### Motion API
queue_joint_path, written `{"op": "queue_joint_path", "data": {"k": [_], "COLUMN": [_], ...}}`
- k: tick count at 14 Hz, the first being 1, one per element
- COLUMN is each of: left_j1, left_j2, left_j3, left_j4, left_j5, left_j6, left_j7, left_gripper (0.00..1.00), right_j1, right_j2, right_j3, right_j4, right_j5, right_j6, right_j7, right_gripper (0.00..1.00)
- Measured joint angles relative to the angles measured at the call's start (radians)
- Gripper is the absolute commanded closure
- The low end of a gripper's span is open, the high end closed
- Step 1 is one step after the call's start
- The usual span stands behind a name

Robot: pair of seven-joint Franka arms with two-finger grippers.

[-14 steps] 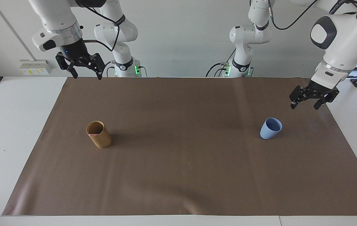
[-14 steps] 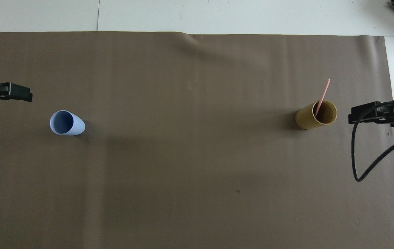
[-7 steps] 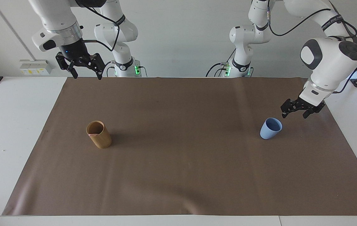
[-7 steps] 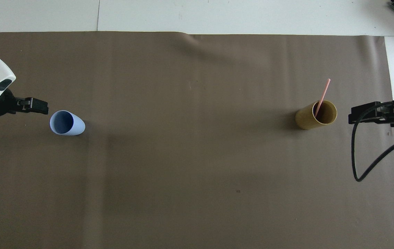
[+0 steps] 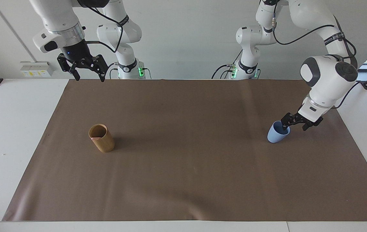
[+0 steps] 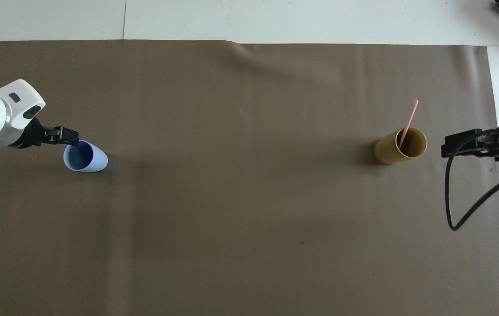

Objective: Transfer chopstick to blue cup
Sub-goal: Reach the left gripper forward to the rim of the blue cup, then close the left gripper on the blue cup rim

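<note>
Chopstick (image 6: pixel 408 121): thin, pink, tilted, lower end inside the upright tan cup (image 6: pixel 400 146) toward the right arm's end. Blue cup (image 6: pixel 85 156): light blue, tapered, upright toward the left arm's end, well apart.

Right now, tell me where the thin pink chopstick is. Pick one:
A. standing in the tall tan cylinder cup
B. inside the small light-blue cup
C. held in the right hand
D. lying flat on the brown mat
A: the thin pink chopstick leans out of the tall tan cylinder cup, while the small light-blue cup shows nothing inside and the right hand holds nothing.
</note>
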Motion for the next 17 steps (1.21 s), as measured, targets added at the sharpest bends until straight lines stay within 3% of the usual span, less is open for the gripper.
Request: {"op": "queue_joint_path", "data": {"k": [3,11,13,16,17], "left_j1": [0.000,0.000,0.000,0.000,0.000], "left_j2": [0.021,0.044,0.052,0.062,0.061], "left_j3": [0.000,0.002,0.001,0.002,0.002], "left_j4": [-0.020,-0.038,-0.075,-0.102,-0.101], "left_j5": [0.000,-0.024,-0.036,-0.051,-0.056], "left_j6": [0.032,0.056,0.115,0.149,0.151], "left_j7": [0.004,0.012,0.013,0.016,0.017], "left_gripper": [0.14,0.21,0.24,0.45,0.57], "right_j1": [0.000,-0.029,-0.035,-0.054,-0.054], "right_j2": [0.000,0.001,0.001,0.001,0.000], "right_j3": [0.000,-0.002,-0.002,-0.003,-0.003], "right_j4": [0.000,-0.004,-0.004,-0.006,-0.010], "right_j5": [0.000,-0.001,-0.001,-0.001,-0.001], "right_j6": [0.000,0.066,0.051,0.041,0.040], "right_j7": [0.000,0.000,0.000,-0.008,-0.010], "right_gripper": [0.00,0.00,0.00,0.00,0.00]}}
